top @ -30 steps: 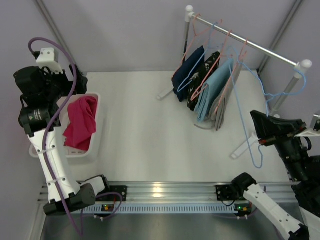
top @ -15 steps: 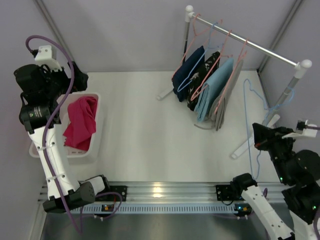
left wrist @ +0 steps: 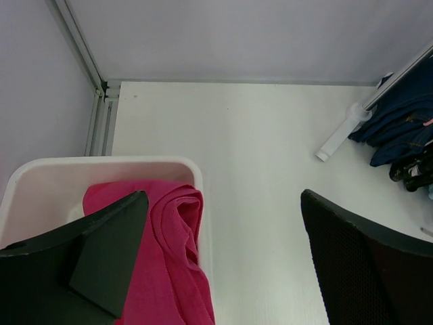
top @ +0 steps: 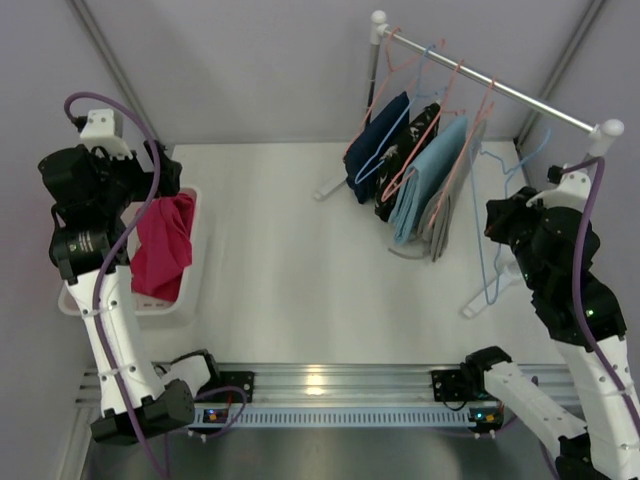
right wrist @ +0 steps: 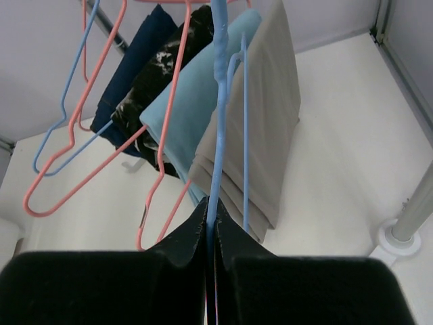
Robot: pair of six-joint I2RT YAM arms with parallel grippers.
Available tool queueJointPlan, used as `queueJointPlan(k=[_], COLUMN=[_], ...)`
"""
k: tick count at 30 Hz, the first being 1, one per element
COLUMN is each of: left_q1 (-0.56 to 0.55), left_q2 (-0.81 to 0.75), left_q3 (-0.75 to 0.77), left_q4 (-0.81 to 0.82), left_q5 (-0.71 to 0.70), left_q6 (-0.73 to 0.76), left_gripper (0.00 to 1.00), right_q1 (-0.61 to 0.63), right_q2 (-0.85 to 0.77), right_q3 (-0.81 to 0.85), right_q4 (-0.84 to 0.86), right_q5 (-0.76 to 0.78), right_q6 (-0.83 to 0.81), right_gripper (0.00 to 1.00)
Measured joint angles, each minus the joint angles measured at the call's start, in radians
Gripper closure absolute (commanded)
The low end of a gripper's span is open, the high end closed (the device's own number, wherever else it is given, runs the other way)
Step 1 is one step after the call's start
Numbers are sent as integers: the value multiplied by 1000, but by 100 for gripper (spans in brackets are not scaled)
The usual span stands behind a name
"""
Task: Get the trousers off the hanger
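Note:
The thin light-blue hanger [top: 484, 250] [right wrist: 218, 122] hangs bare, with no cloth on it, beside the rack's right post. My right gripper [top: 503, 225] [right wrist: 211, 206] is shut on its wire, and the wire runs up out of the pinched fingertips. The magenta trousers [top: 162, 245] [left wrist: 172, 250] lie crumpled in the white basket [top: 190, 300] [left wrist: 101, 162] at the left. My left gripper [top: 163, 168] [left wrist: 223, 203] hovers open above the basket's right rim, with nothing between its fingers.
A metal clothes rack [top: 500, 88] stands at the back right. It carries navy, black patterned, light-blue [right wrist: 196, 95] and beige [right wrist: 267, 108] folded garments on salmon-pink and blue wire hangers. Its white foot [right wrist: 399, 237] rests on the table close to my right gripper.
My right arm has swung down and back toward the rack, carrying the light-blue hanger with it. The left arm has shifted slightly and stays open over the basket.

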Motion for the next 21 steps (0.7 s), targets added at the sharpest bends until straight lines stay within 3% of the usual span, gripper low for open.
queueJointPlan(k=[12, 21], left_q1=[0, 0], left_q2=[-39, -50], left_q3=[-93, -100], left_q4=[54, 55], left_q5=[21, 25], left_q6=[1, -9], left_gripper=[1, 1], right_q1=[0, -4], right_q2=[62, 243], right_q3=[175, 197], right_q4=[34, 78], right_q5=[145, 200], right_q6=[-107, -176], right_gripper=[100, 100])
